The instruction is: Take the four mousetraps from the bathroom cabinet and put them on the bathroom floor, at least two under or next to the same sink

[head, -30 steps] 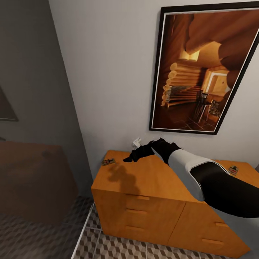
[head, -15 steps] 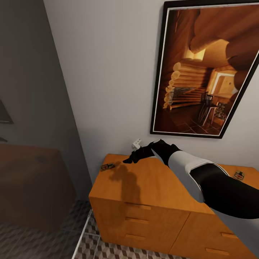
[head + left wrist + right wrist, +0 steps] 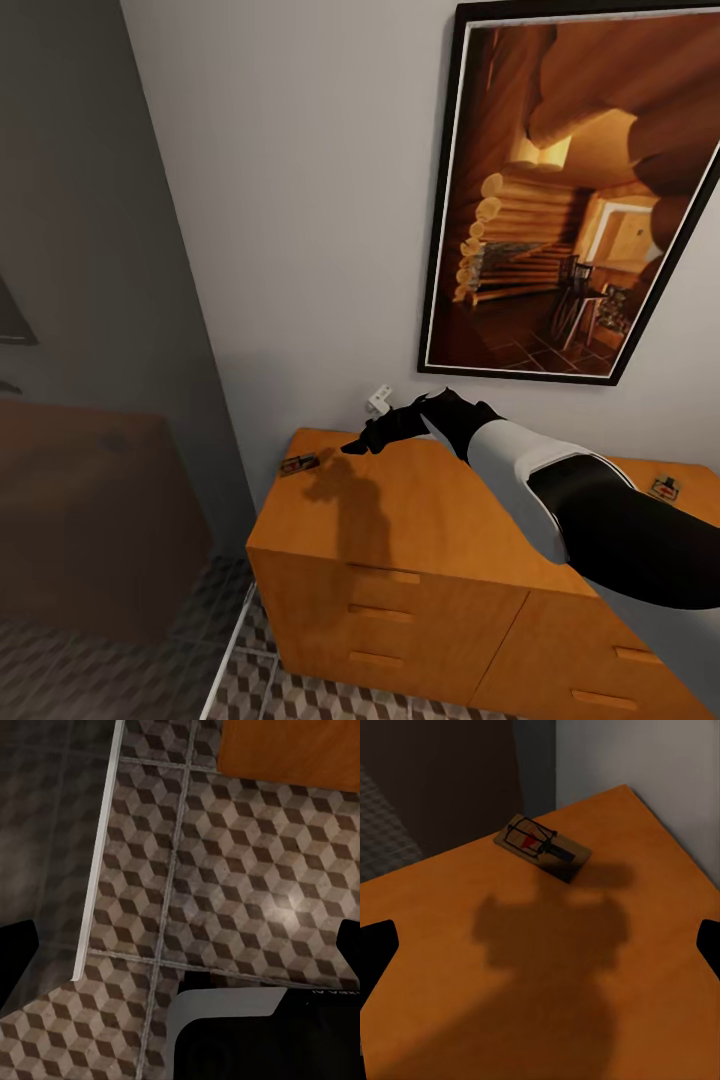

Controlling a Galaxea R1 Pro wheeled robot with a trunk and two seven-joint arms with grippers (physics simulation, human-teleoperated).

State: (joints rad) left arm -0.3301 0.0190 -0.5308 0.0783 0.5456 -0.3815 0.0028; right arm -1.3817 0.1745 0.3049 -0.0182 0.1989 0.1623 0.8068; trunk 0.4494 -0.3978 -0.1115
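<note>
Right gripper hovers over the cabinet top, fingers spread wide, holding nothing. Near mousetrap lies flat by the cabinet's left rear corner, long axis diagonal to the edges. Second mousetrap sits far right.

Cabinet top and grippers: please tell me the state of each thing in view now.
Left mousetrap: flat on the cabinet top, near its corner, untouched.
Right mousetrap: flat on the cabinet top.
Cabinet: drawers closed.
Right gripper: open, empty, above the cabinet top.
Left gripper: open, empty, above the bathroom floor.
</note>
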